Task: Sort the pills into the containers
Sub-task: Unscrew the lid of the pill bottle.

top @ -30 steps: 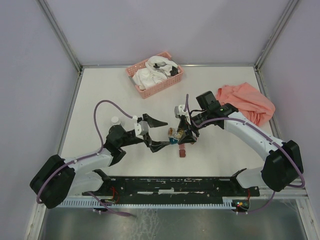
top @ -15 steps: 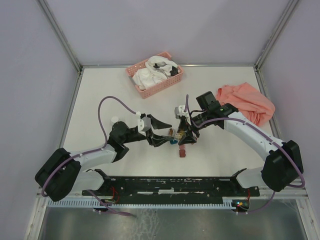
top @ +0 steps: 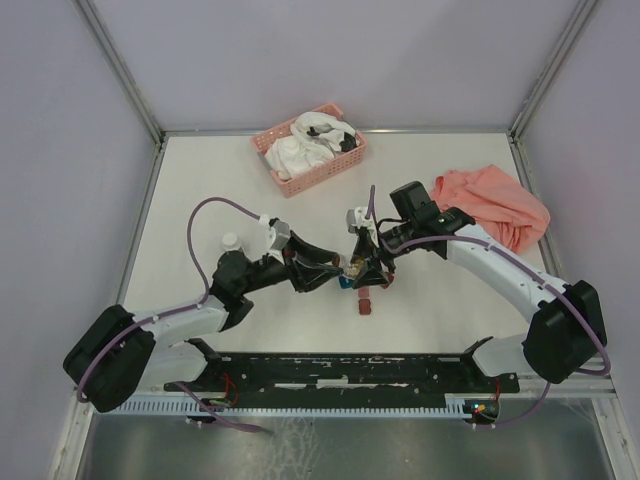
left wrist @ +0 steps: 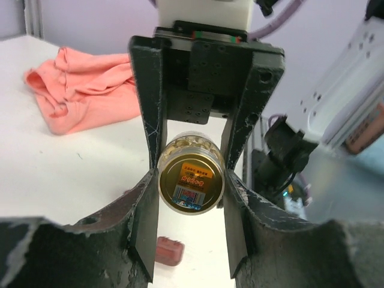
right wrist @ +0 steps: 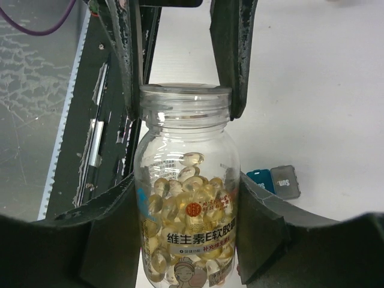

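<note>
1. Centrally over the tabletop point(top: 200, 180), the two arms meet with the jar point(right wrist: 187, 240) between them, lifted off the surface.
2. Right gripper point(right wrist: 187, 192): closed on the clear jar, one finger pressed against each side of its body.
3. The pills point(right wrist: 180, 204) fill the jar's lower part as a heap of golden capsules; its neck points away from the right wrist camera.
4. Left gripper point(left wrist: 191, 180): its fingers flank the jar's neck closely on both sides. I cannot tell whether they actually press on it.
5. The left wrist view looks at the jar end-on and shows a round gold face with a small label.
6. Containers: a teal box point(right wrist: 259, 178) and a grey box point(right wrist: 284, 181) lie side by side on the tabletop just below the jar, with a dark red box point(top: 364, 304) close by.
7. A pink basket point(top: 335, 172) of white cloth sits at the far edge, and a salmon cloth point(top: 495, 205) lies crumpled at the far right.
</note>
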`<state>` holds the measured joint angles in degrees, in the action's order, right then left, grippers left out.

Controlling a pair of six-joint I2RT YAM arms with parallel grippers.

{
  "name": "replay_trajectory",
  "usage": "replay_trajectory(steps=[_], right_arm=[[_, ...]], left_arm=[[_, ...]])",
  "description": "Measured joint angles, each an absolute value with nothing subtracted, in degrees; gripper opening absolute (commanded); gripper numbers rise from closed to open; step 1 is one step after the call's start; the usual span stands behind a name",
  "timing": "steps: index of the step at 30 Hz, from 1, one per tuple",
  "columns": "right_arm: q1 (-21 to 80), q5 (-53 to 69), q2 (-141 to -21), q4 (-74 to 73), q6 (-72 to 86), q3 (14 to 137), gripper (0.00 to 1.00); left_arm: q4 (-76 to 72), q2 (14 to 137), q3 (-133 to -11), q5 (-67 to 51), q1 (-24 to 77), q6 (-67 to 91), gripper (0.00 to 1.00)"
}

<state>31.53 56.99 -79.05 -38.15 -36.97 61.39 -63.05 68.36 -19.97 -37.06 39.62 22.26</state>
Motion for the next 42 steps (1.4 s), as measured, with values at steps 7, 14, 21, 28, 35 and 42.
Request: replay_trajectory(steps=[7,14,21,28,35,42], right_arm=[[31.86,56.75,-79.05,-34.57,-33.85,61.36,0.02],[31.75,55.77,-79.05,-33.3,-32.97,61.34,0.02],[31.0,53.65,-79.05,-33.26,-32.75,60.73,0.02],[31.0,53.3,-79.02,-33.36,-32.82,60.71,0.02],[30.59,53.23,-77.93,-33.45,-32.84,60.71,0.02],[29.98,53.28,-76.49,-33.45,-32.82,60.71,0.02]], left_arm=[[-48.56,59.44,-20.4,-23.42,42.44,36.97,0.08],[-33.1,55.96,-24.62,-14.81,43.7,47.51,0.08],[-24.64,56.07,-27.38,-11.4,43.75,57.49,0.06],[-12.29,56.07,-30.44,-0.64,43.75,54.61,0.07],[0.51,59.59,-30.55,16.99,40.53,45.47,0.07],[7.6,75.68,-35.79,23.9,34.15,39.33,0.14]])
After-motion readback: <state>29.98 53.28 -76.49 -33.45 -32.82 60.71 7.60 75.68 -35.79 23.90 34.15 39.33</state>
